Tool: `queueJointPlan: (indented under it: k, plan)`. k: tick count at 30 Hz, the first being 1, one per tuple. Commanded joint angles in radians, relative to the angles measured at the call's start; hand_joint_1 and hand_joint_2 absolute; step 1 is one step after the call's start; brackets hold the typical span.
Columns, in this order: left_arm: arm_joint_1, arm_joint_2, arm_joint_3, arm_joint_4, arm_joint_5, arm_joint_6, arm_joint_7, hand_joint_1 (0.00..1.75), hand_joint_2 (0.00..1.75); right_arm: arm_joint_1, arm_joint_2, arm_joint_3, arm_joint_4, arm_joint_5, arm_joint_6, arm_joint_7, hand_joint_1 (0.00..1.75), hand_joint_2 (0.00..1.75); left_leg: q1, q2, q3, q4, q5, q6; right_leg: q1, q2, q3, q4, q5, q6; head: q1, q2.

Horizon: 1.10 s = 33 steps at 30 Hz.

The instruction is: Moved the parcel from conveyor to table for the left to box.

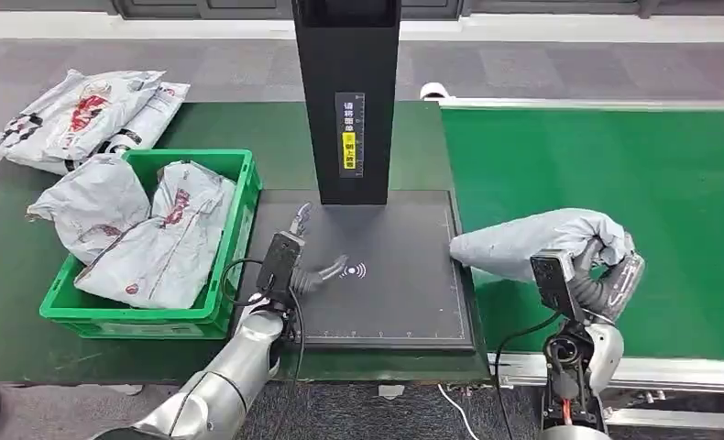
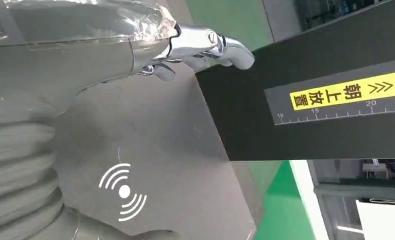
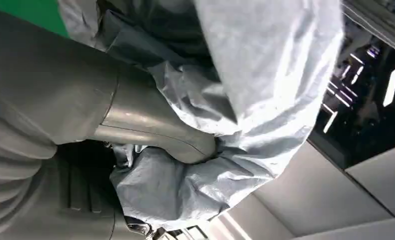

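We are mid-transfer: our right hand [image 1: 606,275] grasps the crumpled grey plastic parcel [image 1: 532,240] at the green conveyor belt's [image 1: 615,165] left edge, its tip overhanging the black scanning pad [image 1: 404,293]. Our left hand [image 1: 317,270] waits there, fingers released. Next we likely set the parcel on the pad.

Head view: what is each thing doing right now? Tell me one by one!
Grey parcel: gripped by the right hand, over the conveyor's edge, tip reaching the black pad.
Right hand: fingers closed on the parcel.
Left hand: empty, fingers apart, over the black pad.
Black pad: nothing lying on it.
Green crate: heaped with grey parcels.
Conveyor: green belt, bare beyond the held parcel.
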Motion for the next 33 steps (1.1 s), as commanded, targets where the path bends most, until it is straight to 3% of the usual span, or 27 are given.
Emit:
queueJointPlan:
  k: [1,2,5,6,7,9,12,16,18,19,21,23,25,26,27,28,33]
  plan:
    - [-0.045,0.023,-0.031,0.031,-0.013,0.02,0.003,0.0,1.75,0.018,0.061,0.264,-0.104,0.049,0.003,0.039,1.75,1.75,0.0,0.007,0.001,0.0,-0.001,-0.001,0.0,0.005,-0.002,0.0,0.001,-0.001,0.0,0.0]
    - [-0.05,0.021,-0.029,0.033,-0.015,0.019,0.004,0.0,1.75,0.018,0.082,0.345,-0.095,0.18,0.003,0.118,1.75,1.75,0.0,0.008,0.0,0.0,-0.001,-0.001,0.0,0.006,-0.003,0.001,0.001,-0.001,0.0,0.0]
    - [-0.056,0.02,-0.02,0.033,-0.023,0.031,0.003,0.0,1.75,0.008,0.101,0.591,-0.005,0.328,0.003,0.261,1.75,1.75,0.0,0.011,0.001,0.0,-0.002,-0.001,0.001,0.01,-0.003,0.002,0.001,-0.002,0.0,0.0]
    - [-0.058,0.02,-0.016,0.033,-0.026,0.032,0.004,0.0,1.75,-0.002,0.111,0.65,0.04,0.291,0.003,0.259,1.75,1.75,0.001,0.013,0.001,0.0,-0.002,-0.001,0.001,0.012,-0.004,0.002,0.002,-0.002,0.0,0.0]
    - [-0.059,0.019,-0.012,0.033,-0.027,0.035,0.006,0.0,1.75,-0.002,0.134,0.671,0.057,0.376,0.003,0.29,1.75,1.75,0.001,0.014,0.001,0.0,-0.001,-0.001,0.001,0.012,-0.005,0.003,0.002,-0.002,0.0,0.0]
    - [-0.059,0.018,-0.001,0.032,-0.025,0.036,0.006,0.0,1.75,-0.02,0.155,0.731,0.144,0.372,0.003,0.286,1.75,1.75,0.001,0.015,0.001,0.0,-0.001,-0.002,0.001,0.013,-0.006,0.004,0.001,-0.003,0.0,0.0]
    - [-0.053,0.016,0.008,0.023,-0.024,0.036,0.003,0.0,1.75,-0.048,0.156,0.867,0.249,0.399,0.003,0.37,1.75,1.75,0.002,0.014,0.001,-0.001,0.0,-0.004,0.002,0.012,-0.006,0.003,0.001,-0.003,0.0,0.0]
    - [-0.035,0.017,0.004,0.007,-0.023,0.041,0.003,0.0,1.75,-0.077,0.156,0.9,0.299,0.362,0.003,0.369,1.75,1.75,0.003,0.013,0.001,-0.002,0.001,-0.005,0.003,0.011,-0.005,0.002,0.001,-0.004,0.0,0.0]
    - [-0.027,0.023,0.007,-0.006,-0.017,0.04,0.003,0.0,1.75,-0.143,0.156,0.953,0.403,0.265,0.003,0.35,1.75,1.75,0.002,0.012,-0.001,-0.002,0.001,-0.005,0.003,0.01,-0.007,0.003,0.001,-0.004,0.0,0.0]
    - [-0.027,0.028,0.003,-0.007,-0.004,0.038,0.003,0.0,1.75,-0.178,0.156,0.997,0.452,0.131,0.047,0.316,1.75,1.75,0.002,0.013,0.001,-0.003,0.001,-0.004,0.003,0.011,-0.006,0.002,0.002,-0.004,0.0,0.0]
    - [-0.027,0.031,0.0,-0.007,0.0,0.037,0.003,0.0,1.75,-0.191,0.156,1.013,0.473,0.11,0.035,0.315,1.75,1.75,0.002,0.012,-0.001,-0.002,0.001,-0.005,0.002,0.01,-0.007,0.003,0.001,-0.004,0.0,0.0]
    - [-0.033,0.032,-0.005,-0.002,0.013,0.036,0.003,0.0,1.75,-0.217,0.156,1.053,0.533,-0.028,0.14,0.276,1.75,1.75,0.002,0.011,-0.001,-0.002,0.001,-0.005,0.002,0.01,-0.006,0.003,0.002,-0.005,0.0,0.0]
    - [-0.028,0.031,-0.013,-0.016,0.023,0.022,0.003,0.0,1.75,-0.244,0.156,1.094,0.601,-0.056,0.228,0.319,1.75,1.75,0.002,0.011,0.0,-0.002,0.001,-0.005,0.002,0.009,-0.006,0.003,0.002,-0.005,0.0,0.0]
    - [-0.024,0.032,-0.026,-0.026,0.027,0.011,0.003,0.0,1.75,-0.25,0.156,1.118,0.636,-0.084,0.283,0.355,0.44,1.75,0.002,0.01,-0.001,-0.002,0.001,-0.005,0.002,0.008,-0.006,0.003,0.002,-0.005,0.0,0.0]
    - [-0.024,0.03,-0.027,-0.026,0.027,0.012,0.003,0.0,1.75,-0.247,0.156,1.119,0.641,-0.085,0.277,0.353,0.44,1.75,0.002,0.011,0.001,-0.003,0.001,-0.005,0.003,0.009,-0.005,0.002,0.002,-0.006,0.0,0.0]
    - [-0.021,0.029,-0.032,-0.032,0.027,0.007,0.003,0.0,1.75,-0.248,0.156,1.121,0.653,-0.087,0.276,0.353,0.0,1.75,0.002,0.009,0.0,-0.002,0.002,-0.005,0.002,0.007,-0.005,0.002,0.002,-0.006,0.0,0.0]
    - [-0.02,0.041,-0.054,-0.007,0.047,0.011,0.003,0.0,1.75,-0.244,0.153,1.071,0.682,-0.156,0.194,0.301,0.0,1.75,0.002,0.007,-0.001,-0.002,0.002,-0.005,0.002,0.005,-0.007,0.003,0.002,-0.006,0.0,0.0]
